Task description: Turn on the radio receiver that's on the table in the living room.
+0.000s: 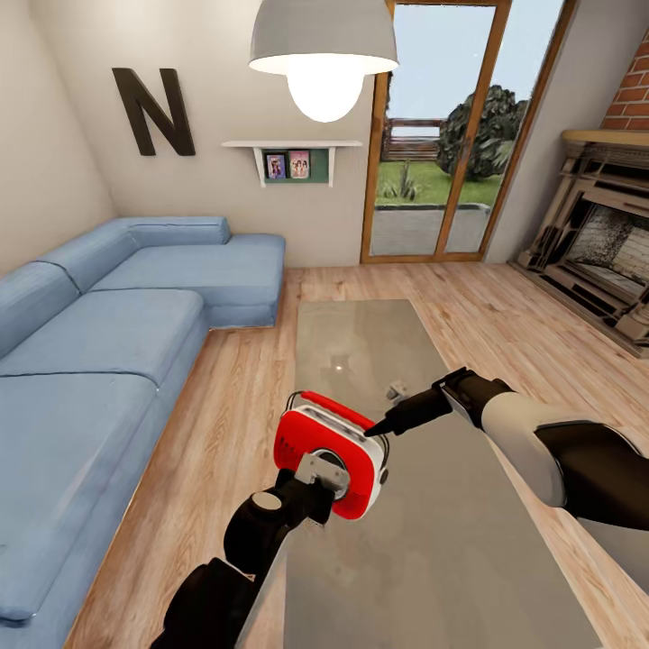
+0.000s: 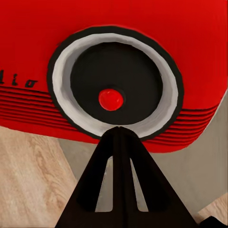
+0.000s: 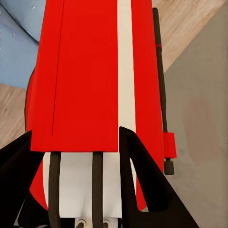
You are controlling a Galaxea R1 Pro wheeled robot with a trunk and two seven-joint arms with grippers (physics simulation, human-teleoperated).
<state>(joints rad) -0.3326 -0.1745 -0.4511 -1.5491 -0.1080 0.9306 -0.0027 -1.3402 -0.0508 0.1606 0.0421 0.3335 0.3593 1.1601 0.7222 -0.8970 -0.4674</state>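
The radio [image 1: 330,460] was held up over the table's [image 1: 433,559] left edge. The left gripper [image 2: 118,130], fingers closed together, met its dial; the right gripper [image 1: 383,427] held it by its top handle. Switching on seemed underway, unconfirmed.

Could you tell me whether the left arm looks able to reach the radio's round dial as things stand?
Probably yes: the left gripper, fingers shut together, points straight at the dial on the radio receiver, with nothing between them. The right gripper holds the radio by its top handle.
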